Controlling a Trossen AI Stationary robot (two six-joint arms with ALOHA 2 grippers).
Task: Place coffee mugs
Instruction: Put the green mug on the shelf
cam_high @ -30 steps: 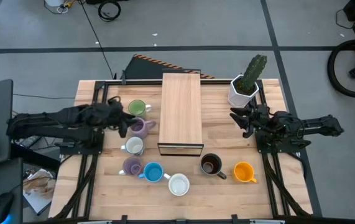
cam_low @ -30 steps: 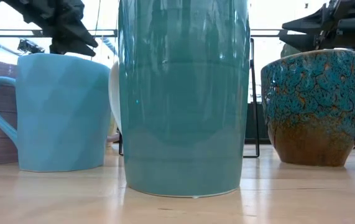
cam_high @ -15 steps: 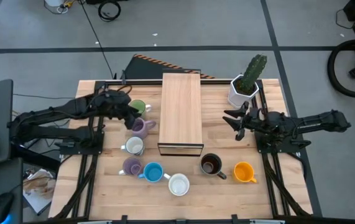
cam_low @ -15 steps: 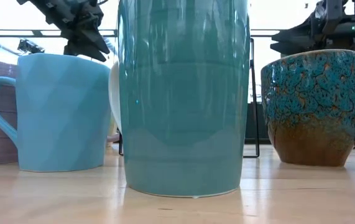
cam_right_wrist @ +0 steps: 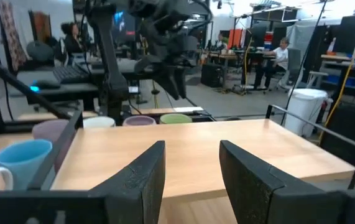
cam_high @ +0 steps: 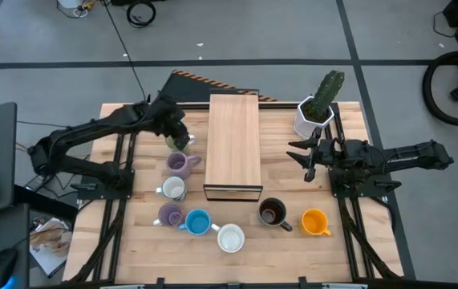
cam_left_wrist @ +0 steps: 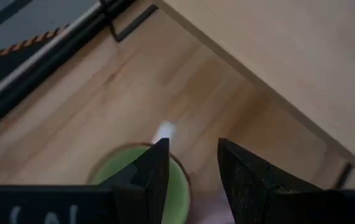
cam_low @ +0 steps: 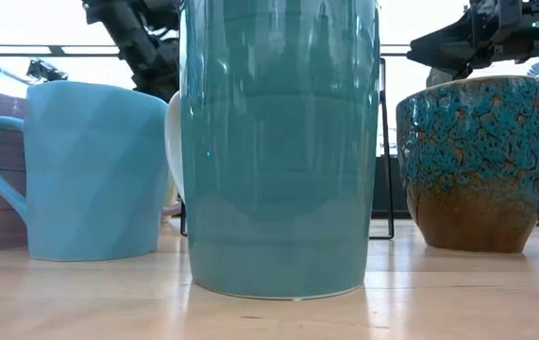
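The green mug (cam_left_wrist: 118, 180) stands on the table at the far left, beside the long wooden box (cam_high: 233, 146). My left gripper (cam_left_wrist: 193, 155) hangs open above it, slanting down, and hides most of it in the high view (cam_high: 178, 138). The other mugs stand nearer: lilac (cam_high: 180, 164), white (cam_high: 172, 189), lilac (cam_high: 169, 214), blue (cam_high: 197, 222), white (cam_high: 230, 238), dark brown (cam_high: 273, 213) and orange (cam_high: 315, 221). To the right of the box my right gripper (cam_high: 303, 160) is open, level and pointing at it (cam_right_wrist: 193, 168).
A white pot with a cactus (cam_high: 317, 108) stands at the far right corner, just behind my right arm. In the low view three mugs stand close to the camera: blue (cam_low: 90, 170), a tall one (cam_low: 278, 142) and a speckled brown one (cam_low: 477, 161). People sit in the room beyond.
My left gripper has swung from beside the green and lilac mugs toward the far side, over the green mug, and has tipped further down. My right gripper has rolled about its own line and stretched a little toward the box. No mug has moved.
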